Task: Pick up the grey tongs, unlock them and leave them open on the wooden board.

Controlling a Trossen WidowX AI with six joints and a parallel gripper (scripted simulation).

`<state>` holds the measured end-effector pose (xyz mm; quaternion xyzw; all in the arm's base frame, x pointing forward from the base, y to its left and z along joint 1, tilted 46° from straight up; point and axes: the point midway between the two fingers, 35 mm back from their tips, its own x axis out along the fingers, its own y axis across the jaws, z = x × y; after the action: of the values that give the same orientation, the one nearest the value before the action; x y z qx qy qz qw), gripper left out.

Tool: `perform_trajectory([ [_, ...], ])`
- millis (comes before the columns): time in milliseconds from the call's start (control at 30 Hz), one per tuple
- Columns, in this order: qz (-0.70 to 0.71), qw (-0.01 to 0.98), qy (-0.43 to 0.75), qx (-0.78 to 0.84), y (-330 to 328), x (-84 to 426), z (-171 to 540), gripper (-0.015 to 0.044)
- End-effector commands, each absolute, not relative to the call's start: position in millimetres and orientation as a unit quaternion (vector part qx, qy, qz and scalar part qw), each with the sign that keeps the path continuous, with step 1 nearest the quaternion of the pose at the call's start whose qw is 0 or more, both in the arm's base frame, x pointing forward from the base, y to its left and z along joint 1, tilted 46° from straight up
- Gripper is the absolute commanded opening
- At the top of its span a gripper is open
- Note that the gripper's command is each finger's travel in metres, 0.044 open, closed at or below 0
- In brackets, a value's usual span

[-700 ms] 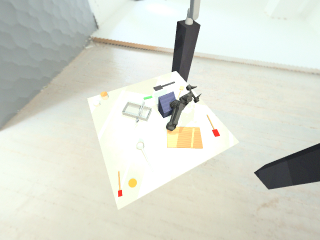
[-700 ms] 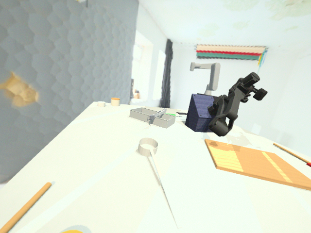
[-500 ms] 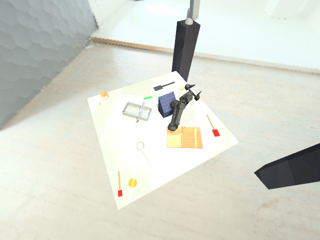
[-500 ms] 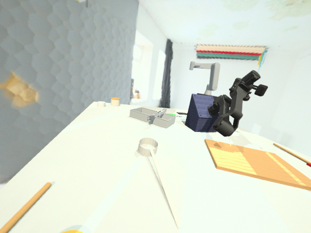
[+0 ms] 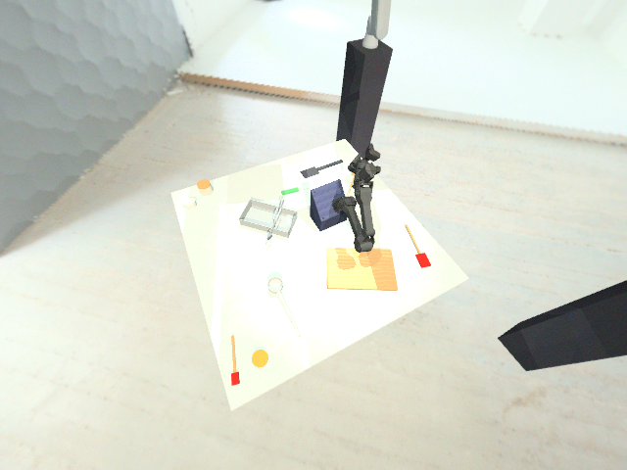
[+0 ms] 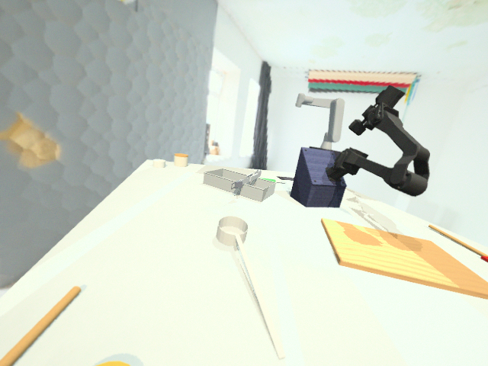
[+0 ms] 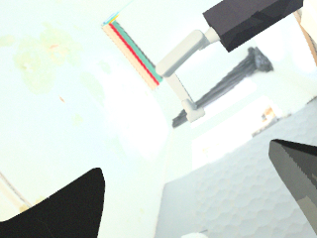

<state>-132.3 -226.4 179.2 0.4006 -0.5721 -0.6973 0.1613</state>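
The grey tongs (image 5: 275, 214) (image 6: 247, 176) lie across the roasting tin (image 5: 253, 225) (image 6: 218, 182), reaching over both long walls. Their arms look close together; the lock is too small to make out. My gripper (image 6: 374, 111) (image 7: 190, 165) is open and empty, raised high on the folded arm, well away from the tongs. The wrist view looks at the walls and ceiling between two spread fingers, with neither tongs nor tin in it. The wooden board (image 5: 349, 278) (image 6: 374, 252) lies flat on the table with nothing on it.
A dark blue block (image 5: 323, 200) (image 6: 309, 184) stands between the tin and the arm. A pale round pan (image 5: 274, 284) (image 6: 232, 236) lies left of the board. A red-ended spatula (image 5: 423, 259) lies right of it. A green-handled tool (image 5: 290, 191) lies behind the tin.
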Motion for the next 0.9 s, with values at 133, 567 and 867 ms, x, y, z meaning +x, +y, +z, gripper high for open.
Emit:
perform_trajectory([
  [133,-0.767,0.371,-0.155,0.501,-296.0,-39.4,141.8,0.0440],
  [567,-0.565,0.616,0.296,0.462,-309.6,109.2,77.5,0.0440],
  [867,-0.295,0.727,0.520,0.338,-273.2,199.9,28.7,0.0440],
])
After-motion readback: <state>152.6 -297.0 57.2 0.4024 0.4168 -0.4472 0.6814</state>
